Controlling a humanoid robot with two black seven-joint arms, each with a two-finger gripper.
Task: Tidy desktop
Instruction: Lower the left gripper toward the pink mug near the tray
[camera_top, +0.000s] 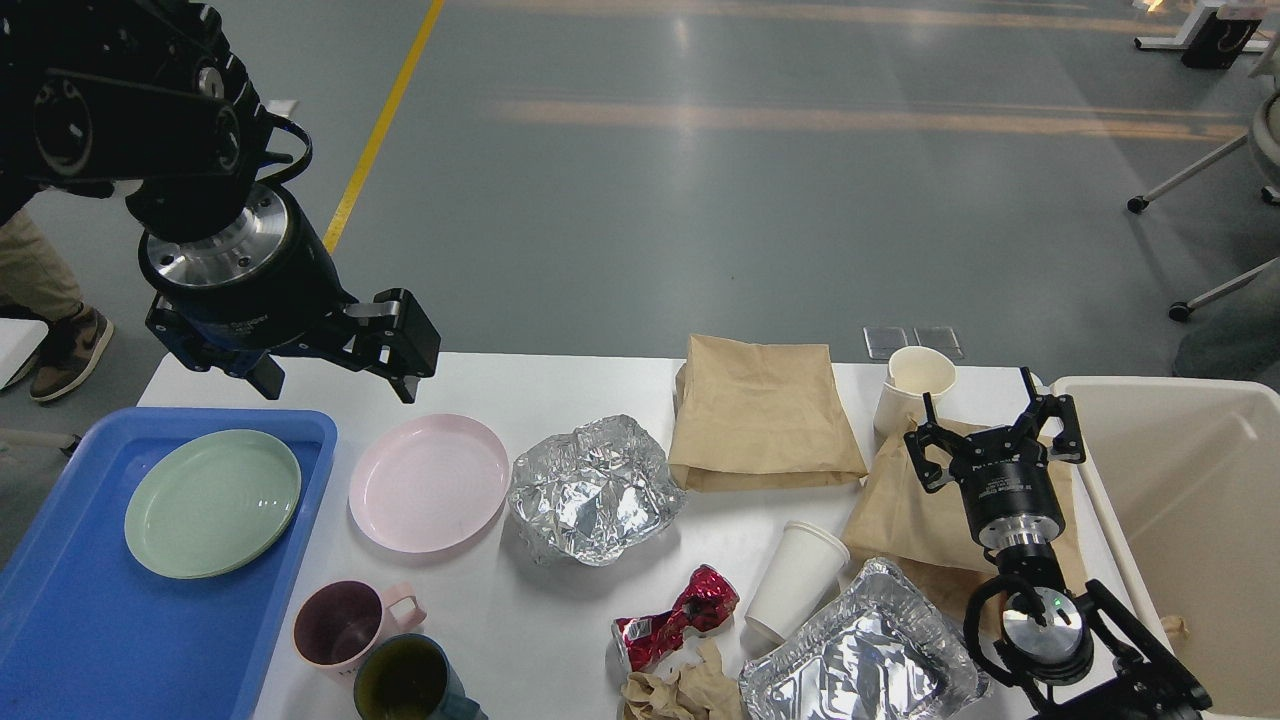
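On the left, a green plate (212, 502) already lies in the blue tray (60, 620); the left gripper (340, 365) hovers above, its jaws open. The white desktop (560, 390) stays cluttered: pink plate (429, 482), foil, bags, cups. The right gripper (995, 425), spread wide and empty, hangs beside the beige bin (1180, 480).

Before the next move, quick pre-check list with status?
1. Right gripper empty, jaws apart: ok.
2. Left gripper empty: ok; jaws open.
3. Bin has room: ok.
4. Blue tray has room beside the green plate: ok.
5. Pink plate lies flat, nothing on it: ok.
6. Table tidy: not ok; crushed can, foil, bags and cups remain.
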